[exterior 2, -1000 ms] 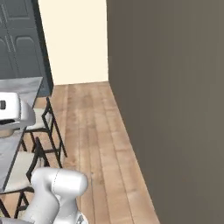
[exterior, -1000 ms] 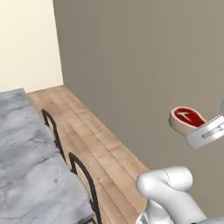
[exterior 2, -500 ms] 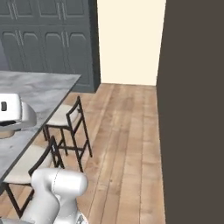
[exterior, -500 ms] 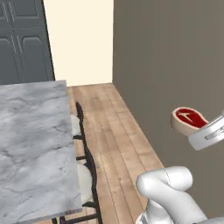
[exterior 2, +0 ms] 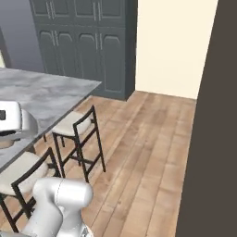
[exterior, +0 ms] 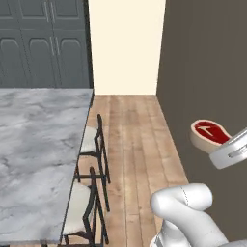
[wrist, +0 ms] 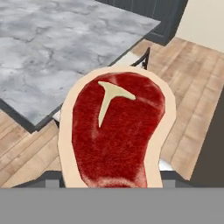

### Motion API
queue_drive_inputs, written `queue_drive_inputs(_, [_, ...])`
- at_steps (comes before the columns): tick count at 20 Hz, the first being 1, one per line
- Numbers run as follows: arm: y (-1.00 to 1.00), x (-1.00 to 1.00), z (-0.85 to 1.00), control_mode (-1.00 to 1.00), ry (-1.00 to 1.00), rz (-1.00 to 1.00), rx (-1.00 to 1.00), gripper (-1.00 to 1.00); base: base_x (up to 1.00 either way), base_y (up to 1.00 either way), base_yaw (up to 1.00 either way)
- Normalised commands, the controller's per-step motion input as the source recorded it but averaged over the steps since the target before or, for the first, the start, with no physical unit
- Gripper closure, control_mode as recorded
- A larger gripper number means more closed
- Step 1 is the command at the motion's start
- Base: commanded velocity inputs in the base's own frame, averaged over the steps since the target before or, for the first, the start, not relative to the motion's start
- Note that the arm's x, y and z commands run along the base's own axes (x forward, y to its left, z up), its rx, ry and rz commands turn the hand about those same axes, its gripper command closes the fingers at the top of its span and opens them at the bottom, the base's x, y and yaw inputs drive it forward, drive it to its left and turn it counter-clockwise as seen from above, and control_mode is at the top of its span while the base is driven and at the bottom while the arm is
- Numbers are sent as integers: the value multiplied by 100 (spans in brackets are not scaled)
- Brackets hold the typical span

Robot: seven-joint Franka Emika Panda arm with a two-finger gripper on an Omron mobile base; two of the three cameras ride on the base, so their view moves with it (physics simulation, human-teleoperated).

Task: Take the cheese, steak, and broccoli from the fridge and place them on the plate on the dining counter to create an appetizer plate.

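Note:
The steak (exterior: 209, 133), a red oval slab with a pale fat rim and a white bone mark, hangs in the air above the wooden floor. My gripper (exterior: 220, 145) is shut on it from the right, at the right edge of the left base view. In the hand view the steak (wrist: 114, 131) sits close to the camera between the fingertips. The marble dining counter (exterior: 34, 149) lies to the left, and its corner (wrist: 57, 48) shows beyond the steak. The plate, the cheese, the broccoli and the fridge are out of view.
Two dark-framed stools (exterior: 90, 141) (exterior: 80, 213) stand along the counter's edge, also seen as stools (exterior 2: 75, 124) from the right. Dark cabinets (exterior: 43, 43) line the far wall. A dark grey wall (exterior: 207, 67) rises close on the right. Wooden floor (exterior: 132, 140) runs between.
The whole picture has swung as the base turned: the counter, stools and dark cabinets have come further into view. The steak stays held in my gripper at the same spot.

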Motion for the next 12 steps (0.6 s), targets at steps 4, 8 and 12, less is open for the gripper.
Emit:
queue_drive_inputs(4, [0,0,0,100,0,0,0,100,100,-100,32])
queue_drive_inputs(8, [0,0,0,100,0,0,0,100,100,-96,30])
queue_drive_inputs(12, [0,0,0,100,0,0,0,100,100,-69,28])
